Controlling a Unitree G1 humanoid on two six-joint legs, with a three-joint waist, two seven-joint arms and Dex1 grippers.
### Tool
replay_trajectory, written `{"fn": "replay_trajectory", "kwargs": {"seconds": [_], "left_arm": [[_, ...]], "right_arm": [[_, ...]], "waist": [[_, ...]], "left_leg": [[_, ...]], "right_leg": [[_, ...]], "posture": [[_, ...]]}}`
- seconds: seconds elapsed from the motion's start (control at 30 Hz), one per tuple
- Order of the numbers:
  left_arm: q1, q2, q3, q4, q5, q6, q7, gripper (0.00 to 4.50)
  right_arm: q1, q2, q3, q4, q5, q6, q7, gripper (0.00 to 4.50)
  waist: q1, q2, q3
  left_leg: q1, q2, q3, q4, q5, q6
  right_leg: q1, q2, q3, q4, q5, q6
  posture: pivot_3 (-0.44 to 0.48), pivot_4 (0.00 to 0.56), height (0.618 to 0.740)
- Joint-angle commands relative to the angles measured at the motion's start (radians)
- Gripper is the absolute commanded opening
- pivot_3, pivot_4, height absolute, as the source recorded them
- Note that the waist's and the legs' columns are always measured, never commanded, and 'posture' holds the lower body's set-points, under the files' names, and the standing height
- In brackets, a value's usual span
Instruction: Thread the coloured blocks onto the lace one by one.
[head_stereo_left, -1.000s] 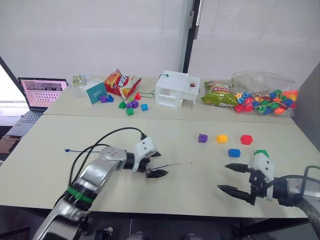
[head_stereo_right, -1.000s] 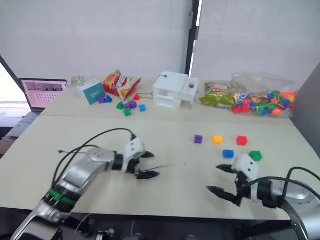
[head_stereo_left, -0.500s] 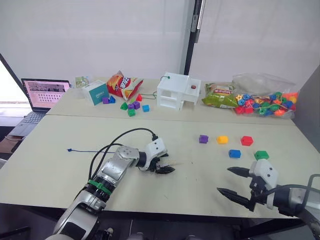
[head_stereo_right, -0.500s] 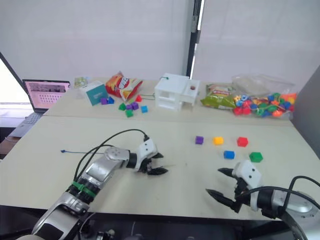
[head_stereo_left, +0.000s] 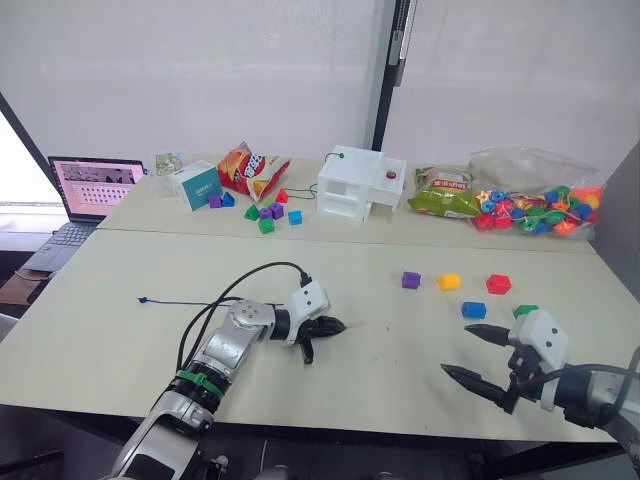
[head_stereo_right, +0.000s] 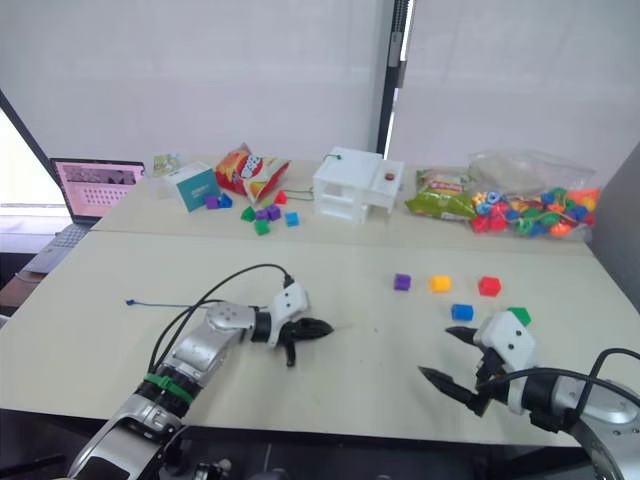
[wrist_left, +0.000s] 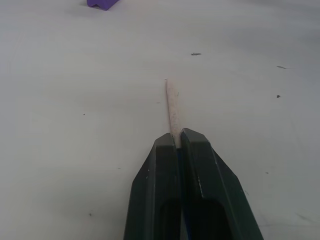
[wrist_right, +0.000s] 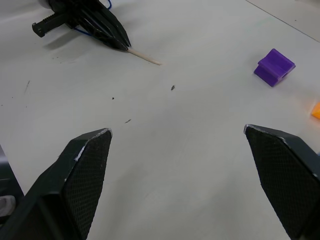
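Observation:
My left gripper (head_stereo_left: 338, 325) is shut on the lace, low over the middle of the table. The lace's pale stiff tip (wrist_left: 172, 107) pokes out past the closed fingers (wrist_left: 200, 170). The dark-blue lace (head_stereo_left: 190, 301) trails left across the table to its knotted end (head_stereo_left: 141, 298). To the right lie the coloured blocks: purple (head_stereo_left: 410, 280), yellow (head_stereo_left: 448, 282), red (head_stereo_left: 497, 284), blue (head_stereo_left: 473, 309) and green (head_stereo_left: 525, 311). My right gripper (head_stereo_left: 457, 349) stands wide open just in front of the blue and green blocks, with nothing between its fingers.
Along the far side of the table sit a laptop (head_stereo_left: 95, 185), a teal box (head_stereo_left: 195, 184), a snack bag (head_stereo_left: 250, 168), loose small blocks (head_stereo_left: 265, 210), a white box (head_stereo_left: 360, 183), a green bag (head_stereo_left: 445, 192) and a bag of beads (head_stereo_left: 535, 205).
My left gripper has closed on the lace just behind its pale tip. The right gripper stays open in about the same place. The camera view has shifted slightly.

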Motion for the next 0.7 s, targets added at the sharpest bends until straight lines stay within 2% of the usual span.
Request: {"fn": "replay_trajectory", "kwargs": {"seconds": [0.03,0.13,0.23,0.4,0.53,0.7], "left_arm": [[0.029,-0.001,-0.04,0.053,0.033,0.005,-0.04,0.02],[0.001,0.018,-0.006,0.02,0.007,0.019,-0.062,0.02],[-0.011,0.081,0.037,-0.099,-0.049,0.072,-0.13,0.02],[0.038,0.244,0.094,-0.34,-0.15,0.24,-0.233,0.02],[0.089,0.333,0.118,-0.445,-0.16,0.285,-0.23,0.02],[0.135,0.366,0.153,-0.543,-0.201,0.338,-0.209,0.02]], "right_arm": [[-0.017,0.008,-0.004,0.001,0.006,-0.021,-0.006,4.5],[-0.019,0.02,-0.004,0.005,0.001,-0.026,-0.016,4.5],[0.001,0.043,-0.023,0.013,-0.005,-0.032,-0.04,4.5],[0.074,0.144,-0.071,0.01,-0.024,-0.043,-0.143,4.5],[0.114,0.248,-0.105,0.029,-0.094,-0.076,-0.287,4.5],[0.021,0.357,-0.129,0.141,-0.246,-0.098,-0.567,4.5]], "waist": [[0.0,0.0,0.0],[-0.001,0.0,0.0],[-0.006,0.0,0.0],[-0.021,0.0,0.0],[-0.022,0.001,0.0],[-0.026,0.001,0.001]], "left_leg": [[0.0,0.0,0.0,0.0,0.0,0.0],[0.0,0.0,0.0,0.0,0.0,0.0],[-0.001,0.0,0.0,0.0,0.0,0.0],[-0.009,0.001,0.0,0.0,0.0,0.0],[-0.013,0.0,0.0,0.0,0.001,-0.001],[-0.013,-0.001,0.0,0.0,0.002,-0.003]], "right_leg": [[0.0,0.0,0.0,0.0,0.0,0.0],[0.0,0.0,0.0,0.0,0.0,0.0],[-0.002,0.001,0.0,0.0,0.0,0.0],[-0.012,0.002,0.001,0.003,0.0,0.0],[-0.016,0.0,0.001,0.005,0.0,0.0],[-0.016,-0.001,0.001,0.004,0.0,0.0]], "posture": [[0.0,0.15,0.74],[0.0,0.15,0.74],[0.0,0.15,0.74],[0.0,0.15,0.74],[0.0,0.15,0.74],[0.0,0.15,0.74]]}}
